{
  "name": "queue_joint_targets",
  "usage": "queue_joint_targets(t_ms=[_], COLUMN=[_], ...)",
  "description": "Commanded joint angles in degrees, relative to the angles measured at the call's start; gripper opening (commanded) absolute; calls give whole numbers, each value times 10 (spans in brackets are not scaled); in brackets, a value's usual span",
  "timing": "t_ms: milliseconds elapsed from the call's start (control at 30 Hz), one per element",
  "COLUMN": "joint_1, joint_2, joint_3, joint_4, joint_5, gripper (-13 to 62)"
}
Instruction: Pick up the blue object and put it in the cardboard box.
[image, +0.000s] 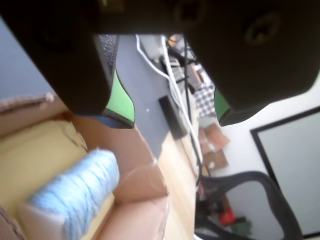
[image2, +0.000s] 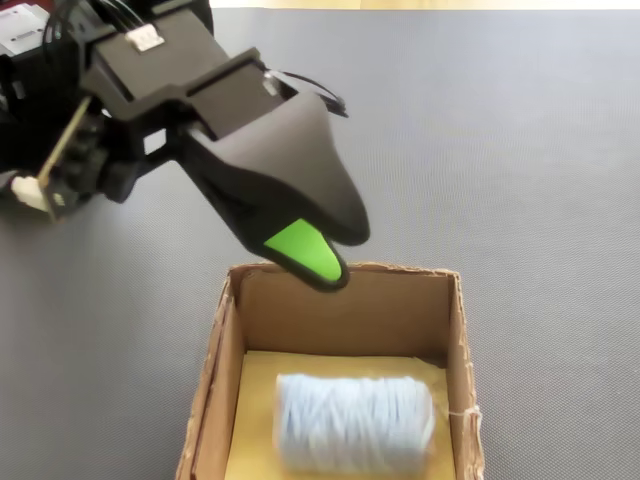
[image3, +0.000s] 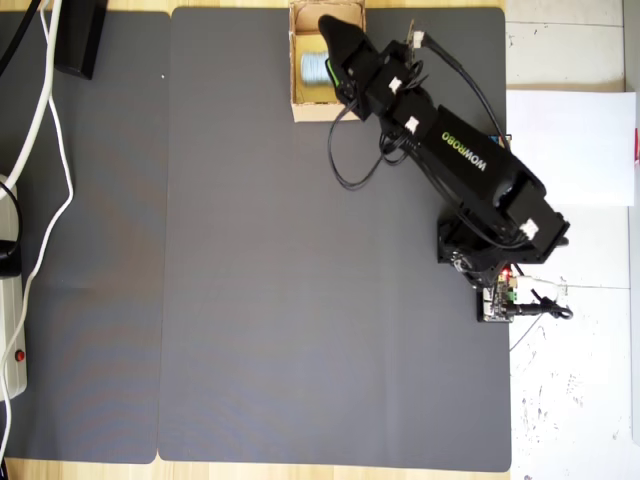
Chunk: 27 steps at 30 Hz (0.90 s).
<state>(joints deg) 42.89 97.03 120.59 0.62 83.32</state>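
**Blue roll lies in the box, gripper parted above the rim**

The grey mat (image3: 300, 280) covers most of the overhead view, with the black arm (image3: 460, 170) reaching from about 4 o'clock of the picture up toward 12 o'clock. Off the mat's 9 o'clock edge run white cables (image3: 45, 120), and a dark block (image3: 80, 35) sits at the 11 o'clock corner. A white sheet (image3: 570, 145) lies on the table at 3 o'clock of the arm.

The cardboard box (image2: 455, 340) stands at the mat's 12 o'clock edge in the overhead view. The arm's head covers part of the box there, but most of the roll shows. The fixed view looks into the open box and shows this more closely — the blue object (image2: 355, 420) lying on its side on the yellowish floor, with floor showing between it and the back wall.

The gripper (image: 175, 112) hangs over the box's rim, at 12 o'clock of the roll in the fixed view, not touching it. In the fixed view the jaws overlap and only one green-padded tip (image2: 305, 250) is clear. The wrist view settles it — two separate dark jaws with green pads, a wide gap between them and nothing in that gap, with the roll below at 7 o'clock. That view alone also shows the room beyond: a black office chair (image: 250, 200) and blurred clutter along the table's far edge.
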Motion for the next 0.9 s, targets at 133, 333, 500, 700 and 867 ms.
queue_joint_targets(t_ms=[133,333,500,700,867], joint_1=[-65,-156,-225,-297,-332], joint_2=[94,175,235,301,343], joint_3=[34,112,178,253,291], joint_4=[-15,-20,-21,-21,-16], joint_5=[9,25,25,25,25], gripper=[332,340,340,341,341])
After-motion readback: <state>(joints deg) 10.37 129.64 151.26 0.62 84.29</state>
